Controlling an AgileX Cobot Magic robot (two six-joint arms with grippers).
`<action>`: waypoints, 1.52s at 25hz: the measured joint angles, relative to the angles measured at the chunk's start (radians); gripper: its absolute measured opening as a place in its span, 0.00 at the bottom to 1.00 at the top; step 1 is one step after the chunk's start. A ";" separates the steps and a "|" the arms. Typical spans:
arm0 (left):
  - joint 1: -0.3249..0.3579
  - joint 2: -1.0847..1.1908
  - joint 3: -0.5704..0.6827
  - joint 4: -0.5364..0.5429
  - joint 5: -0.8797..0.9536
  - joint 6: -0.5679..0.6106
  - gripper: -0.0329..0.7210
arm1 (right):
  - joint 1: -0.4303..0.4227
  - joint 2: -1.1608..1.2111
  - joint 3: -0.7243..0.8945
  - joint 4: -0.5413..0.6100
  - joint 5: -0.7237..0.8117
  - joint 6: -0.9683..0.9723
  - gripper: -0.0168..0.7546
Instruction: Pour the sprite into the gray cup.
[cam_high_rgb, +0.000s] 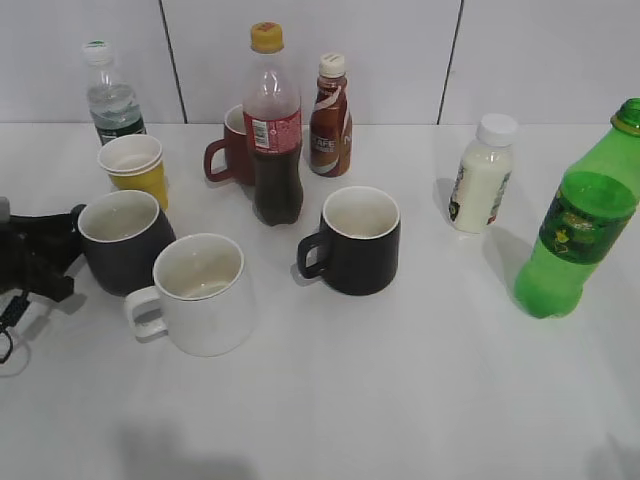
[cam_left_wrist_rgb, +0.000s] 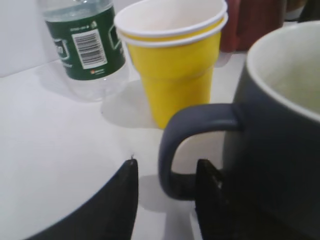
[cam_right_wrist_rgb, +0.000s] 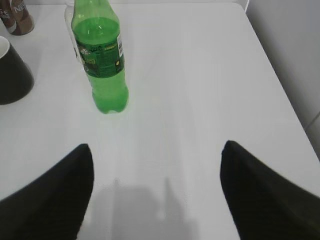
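The gray cup (cam_high_rgb: 122, 252) stands upright at the left of the table, its handle toward my left gripper (cam_high_rgb: 68, 252). In the left wrist view the gray cup (cam_left_wrist_rgb: 272, 150) fills the right side. My left gripper (cam_left_wrist_rgb: 167, 177) is open with its fingers on either side of the handle's lower part, with a gap on the left. The sprite (cam_high_rgb: 578, 232) stands upright at the far right. In the right wrist view the sprite (cam_right_wrist_rgb: 100, 60) is ahead and to the upper left. My right gripper (cam_right_wrist_rgb: 156, 150) is open, empty and well short of it.
A white mug (cam_high_rgb: 200, 292) sits right next to the gray cup. A black mug (cam_high_rgb: 360, 240), cola bottle (cam_high_rgb: 275, 130), red mug (cam_high_rgb: 232, 150) and coffee bottle (cam_high_rgb: 330, 115) stand mid-table. Stacked yellow cups (cam_high_rgb: 135, 165), a water bottle (cam_high_rgb: 110, 95) and a milk bottle (cam_high_rgb: 483, 175) also stand there.
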 joint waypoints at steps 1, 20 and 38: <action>-0.007 0.001 -0.005 0.000 0.000 0.000 0.44 | 0.000 0.000 0.000 0.000 0.000 0.000 0.79; -0.136 -0.030 -0.064 -0.136 0.101 0.009 0.12 | 0.000 0.006 -0.001 0.058 -0.002 -0.012 0.78; -0.137 -0.299 0.294 -0.364 0.051 -0.005 0.12 | 0.088 0.842 0.239 0.269 -1.284 -0.122 0.72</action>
